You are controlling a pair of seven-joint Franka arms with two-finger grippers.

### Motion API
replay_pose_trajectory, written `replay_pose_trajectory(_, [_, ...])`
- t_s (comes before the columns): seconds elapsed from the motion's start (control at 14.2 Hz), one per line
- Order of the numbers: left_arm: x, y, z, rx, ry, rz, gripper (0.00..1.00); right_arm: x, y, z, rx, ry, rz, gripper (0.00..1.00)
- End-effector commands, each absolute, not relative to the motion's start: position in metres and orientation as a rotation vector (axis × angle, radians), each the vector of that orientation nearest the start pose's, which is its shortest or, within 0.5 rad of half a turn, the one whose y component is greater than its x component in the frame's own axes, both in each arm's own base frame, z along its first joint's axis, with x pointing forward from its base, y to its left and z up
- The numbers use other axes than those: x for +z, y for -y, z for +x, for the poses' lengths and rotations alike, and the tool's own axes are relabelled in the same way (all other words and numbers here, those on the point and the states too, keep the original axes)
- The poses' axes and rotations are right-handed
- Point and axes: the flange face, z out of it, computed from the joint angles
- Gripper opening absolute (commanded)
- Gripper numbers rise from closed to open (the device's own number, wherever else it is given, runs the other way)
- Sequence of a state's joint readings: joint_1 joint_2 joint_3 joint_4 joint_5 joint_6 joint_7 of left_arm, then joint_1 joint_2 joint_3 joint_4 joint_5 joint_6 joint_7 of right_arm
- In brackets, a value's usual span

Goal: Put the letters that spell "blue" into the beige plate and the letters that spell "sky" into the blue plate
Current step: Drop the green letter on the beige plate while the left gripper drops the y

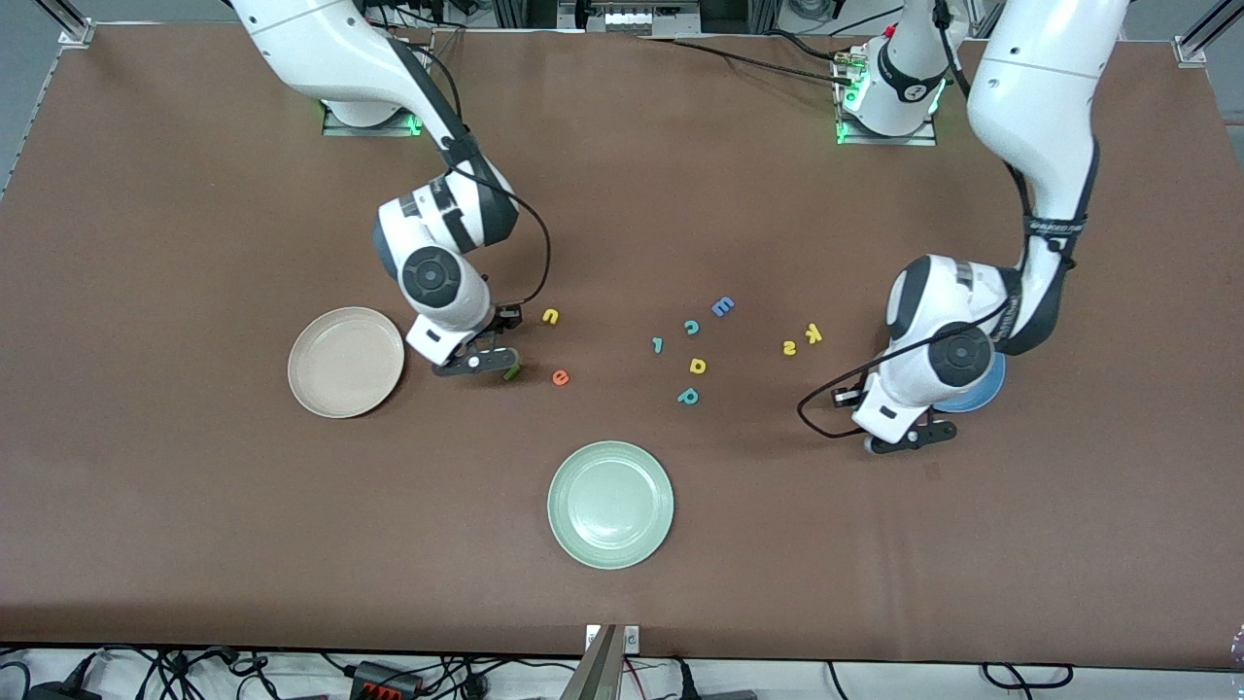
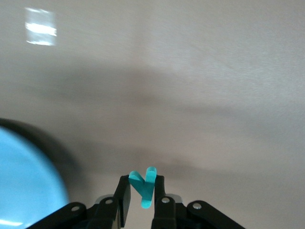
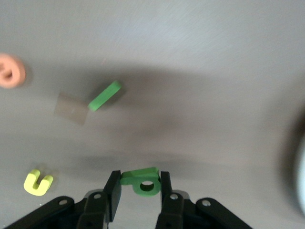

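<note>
both arms are bent low over the surface. the right pincer (image 3: 137,191) is clamped on the dark green b (image 3: 140,180), just beside the beige plate (image 1: 345,362). the left pincer (image 2: 141,200) is pinched tight on the teal y (image 2: 145,187), right next to the blue plate (image 1: 982,394). u (image 1: 551,316), e (image 1: 560,377), s (image 1: 789,347) and k (image 1: 812,333) lie mid-surface.

A brown table (image 1: 194,544) carries beige (image 1: 346,362), green (image 1: 610,504) and blue (image 1: 980,391) plates, with foam letters (image 1: 692,366) scattered between the grippers.
</note>
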State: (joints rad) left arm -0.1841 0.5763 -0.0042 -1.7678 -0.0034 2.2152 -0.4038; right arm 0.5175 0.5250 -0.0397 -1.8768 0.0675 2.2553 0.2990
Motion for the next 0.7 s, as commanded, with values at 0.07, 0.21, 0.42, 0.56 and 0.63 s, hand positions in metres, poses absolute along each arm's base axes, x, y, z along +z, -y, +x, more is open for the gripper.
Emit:
replay_pose_trajectory(0.07, [0.248,0.092,0.624,0.339,0.262,-3.033,0.01,0.260,-0.213,0.587,0.230,0.041,-3.149,0.16])
replay_pose_trajectory(0.21, [0.242,0.074,0.617,0.413,0.245,-2.975,0.01,0.252,-0.154,0.604,0.251,-0.020,-3.142,0.16])
replay_pose_trajectory(0.42, [0.228,0.055,0.607,0.478,0.219,-2.953,0.01,0.232,-0.110,0.607,0.317,-0.043,-3.135,0.16])
replay_pose_trajectory(0.56, [0.217,0.050,0.597,0.521,0.216,-2.943,0.01,0.209,-0.095,0.602,0.410,-0.080,-3.132,0.16])
replay_pose_trajectory(0.63, [0.215,0.049,0.595,0.526,0.218,-2.941,0.01,0.198,-0.088,0.601,0.429,-0.099,-3.131,0.19])
